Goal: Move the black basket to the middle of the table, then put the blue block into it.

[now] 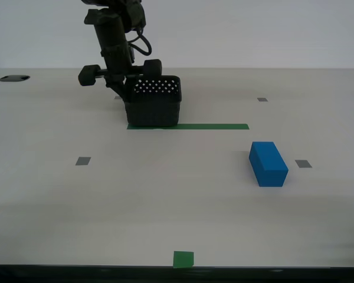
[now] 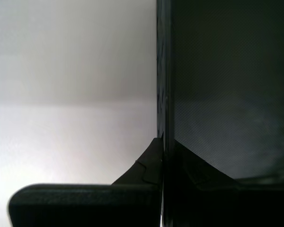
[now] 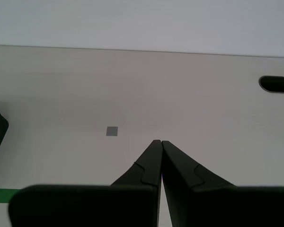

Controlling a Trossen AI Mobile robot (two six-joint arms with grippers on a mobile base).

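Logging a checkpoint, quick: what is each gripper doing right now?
My first gripper: closed, holding nothing.
My second gripper: closed on the black basket's wall.

Black basket [image 1: 153, 106] with rows of round holes, standing upright at one end of the green tape strip [image 1: 206, 126] on the off-white table [image 1: 135, 200]. Bright blue block [image 1: 268, 163] lying flat, well apart, toward the exterior view's right.
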